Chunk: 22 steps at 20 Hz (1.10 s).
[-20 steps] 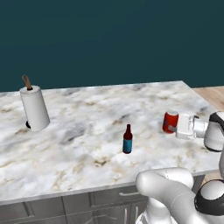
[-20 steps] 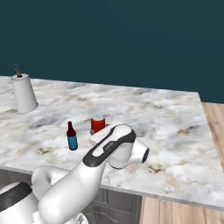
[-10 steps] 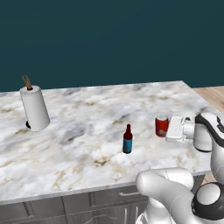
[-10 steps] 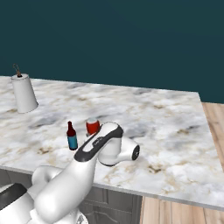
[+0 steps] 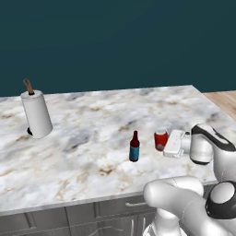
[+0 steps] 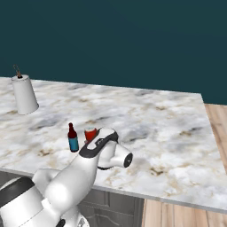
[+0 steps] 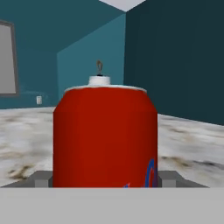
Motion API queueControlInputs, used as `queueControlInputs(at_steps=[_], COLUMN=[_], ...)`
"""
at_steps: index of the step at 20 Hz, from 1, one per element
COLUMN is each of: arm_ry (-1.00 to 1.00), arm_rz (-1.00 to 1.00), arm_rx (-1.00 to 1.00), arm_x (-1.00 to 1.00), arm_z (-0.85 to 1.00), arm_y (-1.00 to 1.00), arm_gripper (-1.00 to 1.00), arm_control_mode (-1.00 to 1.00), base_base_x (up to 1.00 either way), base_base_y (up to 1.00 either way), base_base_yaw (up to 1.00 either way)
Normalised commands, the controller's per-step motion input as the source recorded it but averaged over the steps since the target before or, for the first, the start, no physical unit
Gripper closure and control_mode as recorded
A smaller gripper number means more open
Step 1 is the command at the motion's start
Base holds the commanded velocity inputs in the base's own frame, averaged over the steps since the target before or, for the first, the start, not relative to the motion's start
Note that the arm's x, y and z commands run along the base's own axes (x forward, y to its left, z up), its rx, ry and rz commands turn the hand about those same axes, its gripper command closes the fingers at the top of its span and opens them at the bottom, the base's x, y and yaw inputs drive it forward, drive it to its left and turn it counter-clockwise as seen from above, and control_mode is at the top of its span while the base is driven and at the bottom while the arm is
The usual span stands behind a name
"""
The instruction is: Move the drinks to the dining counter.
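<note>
Wide white marble worktop (image 5: 83, 152) with grey-brown veins over dark grey drawers, carrying three items. Slim dark bottle with red neck and blue label (image 5: 134, 147): upright on the slab near its front edge, free of the arm. Small red soda can with silver top (image 5: 161, 140): upright just beside the bottle, toward the arm, base at slab level or a shade above it; which one cannot be told. White paper-towel roll on a dark-handled holder (image 5: 36, 114): far side of the slab, well apart, no part of the job. Progress, as judged: both drinks are at the dining slab; what is left is freeing the can and drawing clear. Tool (image 5: 170, 144): jaws wide, one each side of the can (image 7: 105, 136); squeezing or loose cannot be told.
</note>
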Motion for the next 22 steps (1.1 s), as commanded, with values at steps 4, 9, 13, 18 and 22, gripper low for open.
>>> queueControlInputs(at_steps=[4,9,13,18,22], arm_ry=[0.0,0.0,0.0,0.0,0.0], arm_rz=[0.0,0.0,0.0,0.0,0.0], arm_rx=[0.0,0.0,0.0,0.0,0.0], arm_x=[0.08,0.16,0.24,0.3,0.3], arm_z=[-0.21,-0.2,-0.1,-0.07,-0.1], arm_y=[-0.07,-0.02,-0.01,0.0,-0.02], arm_gripper=[1.0,1.0,1.0,1.0,1.0], arm_control_mode=[-1.0,-1.0,-1.0,-1.0,-1.0], base_base_x=[0.0,0.0,0.0,0.0,0.0], base_base_y=[0.0,0.0,0.0,0.0,0.0], base_base_yaw=[0.0,0.0,0.0,0.0,0.0])
